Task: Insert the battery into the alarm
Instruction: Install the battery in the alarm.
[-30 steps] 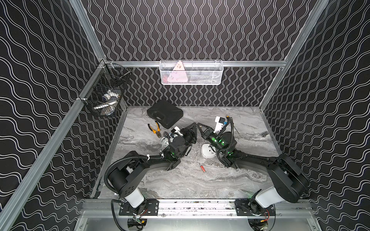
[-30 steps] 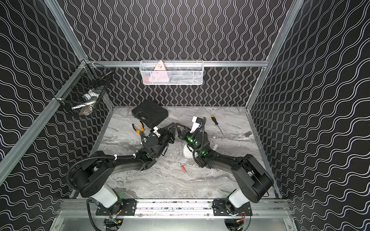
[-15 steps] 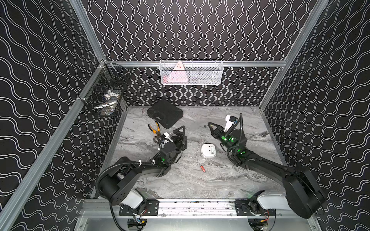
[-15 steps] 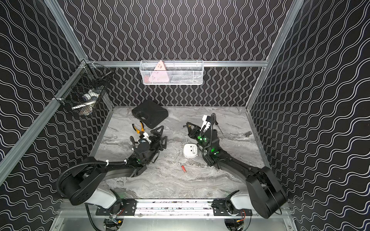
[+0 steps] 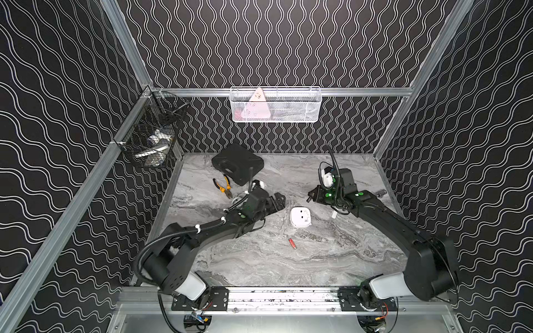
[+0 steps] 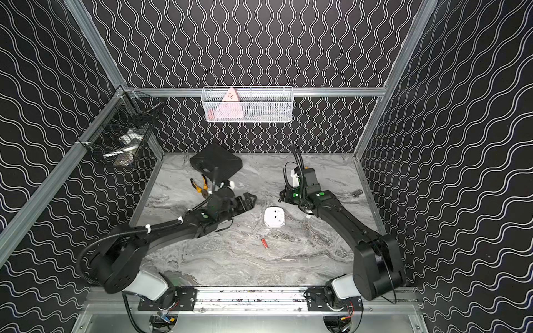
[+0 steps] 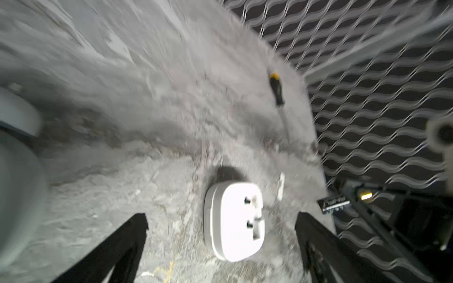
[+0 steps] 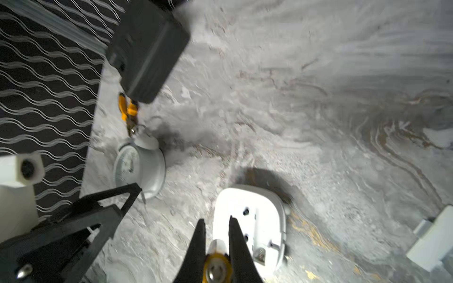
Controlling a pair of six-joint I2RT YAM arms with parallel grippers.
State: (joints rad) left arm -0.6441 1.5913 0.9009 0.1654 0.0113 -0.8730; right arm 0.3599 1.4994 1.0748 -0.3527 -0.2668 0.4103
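Close to the front edge of the grey marble-patterned table (image 5: 259,268), a little right of the middle, a small red cylinder (image 5: 292,243) lies alone. Behind it, about the middle of the table, the white rounded-square plastic alarm (image 5: 300,217) lies flat with its back side up. In this back side there are two small dark holes and an open recess with a metal spring (image 8: 260,252). A thin white strip (image 5: 333,214) lies just beside the alarm, on its right.

The left gripper (image 5: 278,200) is at the left of the alarm, near but apart from it. Its jaws stand wide and nothing is between them. The right gripper (image 8: 215,220) is at the far right side of the alarm and does not touch it in both top views. Its jaws are narrow and they clamp a small battery with a yellow band and a metal end (image 8: 217,261).

Farther, behind the left arm, a round grey clock (image 8: 139,166) rests on the table, with orange-handled pliers (image 5: 223,187) just beside it. Behind these, a black rectangular case (image 5: 238,164) lies by the far edge, toward the far left corner. A screwdriver with a black and yellow handle (image 7: 277,90) lies near a table edge by the wall. A small dark cylinder (image 5: 380,192) lies at the right edge.

On the back wall hangs a white mesh basket (image 5: 302,112) holding a pink triangular piece (image 5: 256,108). On the left wall hangs a black wire basket (image 5: 135,152).
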